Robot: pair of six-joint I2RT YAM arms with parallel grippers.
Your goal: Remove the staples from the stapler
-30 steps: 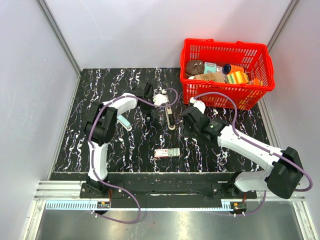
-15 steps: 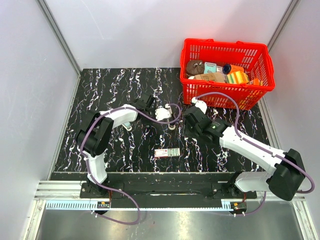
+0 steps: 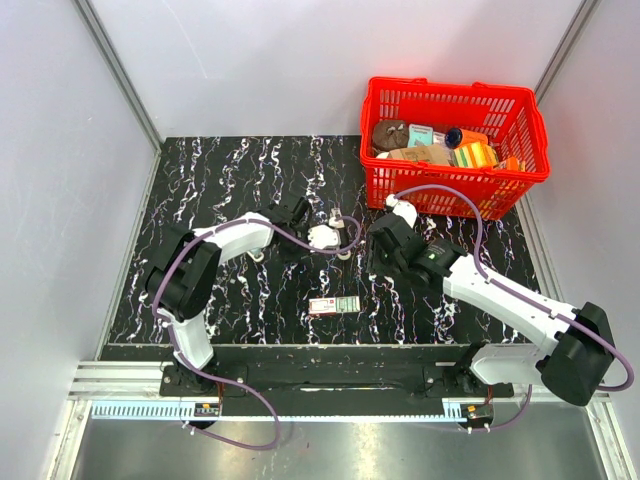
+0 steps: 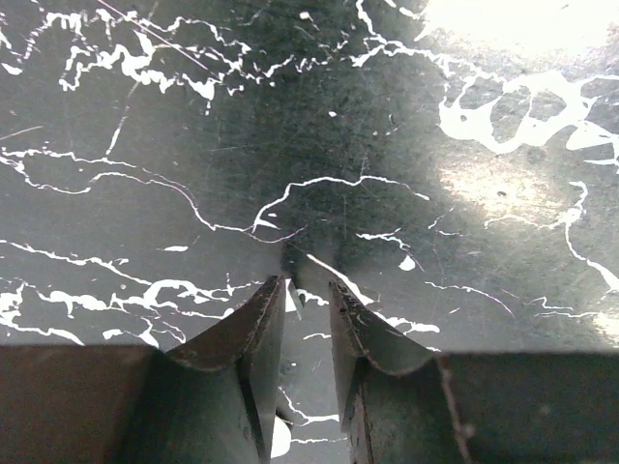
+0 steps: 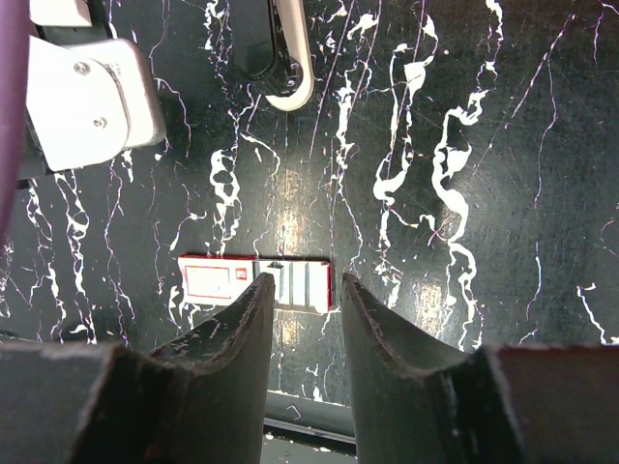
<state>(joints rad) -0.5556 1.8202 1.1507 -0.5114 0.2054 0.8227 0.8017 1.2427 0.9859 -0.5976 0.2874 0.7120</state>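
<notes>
The left gripper (image 4: 308, 290) hovers over the table (image 4: 435, 242), narrow and empty — the right gripper (image 5: 305, 283), equally narrow, hangs near a flat box (image 5: 213, 280), the stapler (image 5: 276, 48) lying beyond.

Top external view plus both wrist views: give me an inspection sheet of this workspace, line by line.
Surface: black, white-veined marble-look tabletop; no spills seen.
Job's things: small slim black bar-shaped stapler lying flat, mostly hidden under the left wrist in the top view.
Clutter: flat red-and-white rectangular box near the front edge; red plastic basket of assorted goods, far right.
Grippers: left gripper narrowly open, empty; right gripper open, empty, box in its view.
Cables: purple cables looped along both arms; no snag seen.
Surroundings: pale grey enclosure walls; nothing else seen.
</notes>
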